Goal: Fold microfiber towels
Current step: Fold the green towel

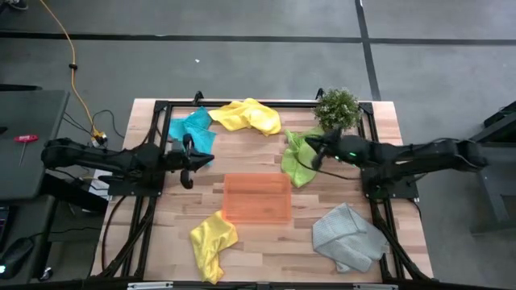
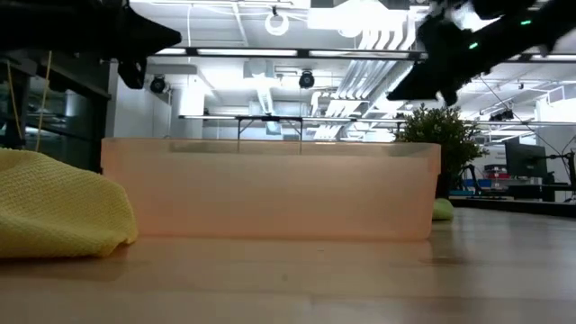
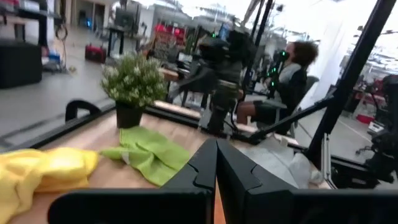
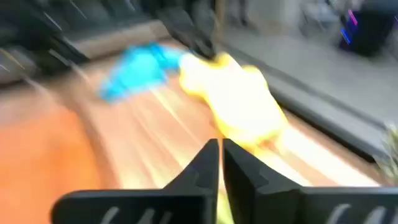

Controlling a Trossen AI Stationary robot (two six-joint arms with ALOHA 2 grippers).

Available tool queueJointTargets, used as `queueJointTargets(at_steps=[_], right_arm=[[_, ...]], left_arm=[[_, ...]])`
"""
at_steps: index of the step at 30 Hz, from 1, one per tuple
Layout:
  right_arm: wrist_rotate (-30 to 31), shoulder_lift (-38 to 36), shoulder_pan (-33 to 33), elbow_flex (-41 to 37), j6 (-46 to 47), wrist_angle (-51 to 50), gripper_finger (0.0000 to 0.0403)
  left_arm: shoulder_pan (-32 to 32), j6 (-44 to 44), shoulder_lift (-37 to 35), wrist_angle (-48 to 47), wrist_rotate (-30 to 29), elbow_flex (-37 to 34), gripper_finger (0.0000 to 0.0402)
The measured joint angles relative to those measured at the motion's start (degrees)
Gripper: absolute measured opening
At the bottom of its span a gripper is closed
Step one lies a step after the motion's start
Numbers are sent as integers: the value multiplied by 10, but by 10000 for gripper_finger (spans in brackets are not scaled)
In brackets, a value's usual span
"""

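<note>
High view: wooden table [image 1: 258, 242] w/ five towels spread round an orange tray [image 1: 256, 198] at centre. Teal towel [image 1: 192, 129] sits upper left, yellow towel [image 1: 247, 115] top centre, lime green towel [image 1: 296, 155] right of centre just below the potted plant [image 1: 338, 107], grey towel [image 1: 347, 235] lower right, second yellow towel [image 1: 211, 242] lower left, touching the tray's corner. All lie crumpled, none folded. Left gripper [image 1: 189, 161] is at left-centre, by the lower edge of the teal towel, fingers pressed together, nothing held; left wrist view shows its fingertips [image 3: 214, 163] meeting in a point. Right gripper [image 1: 314, 151] is over the upper part of the lime green towel, jaws nearly closed w/ only a thin slit btwn them in right wrist view, holding nothing visible. Low view: both arms are up above the tabletop, tray front & centre, yellow cloth at left edge. A person [image 3: 291, 81] sits in the room beyond the table.
</note>
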Motion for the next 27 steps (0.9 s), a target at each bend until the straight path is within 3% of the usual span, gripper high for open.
queueJointTargets(at_steps=[5,11,27], right_arm=[[-17,130,-73,81,39,-123,96],[-75,249,-125,119,105,-152,174],[-65,387,-160,160,170,-156,183]], left_arm=[[-6,-1,30,0,34,3,0],[-11,-17,45,0,35,3,0],[-11,-25,47,0,35,3,0]])
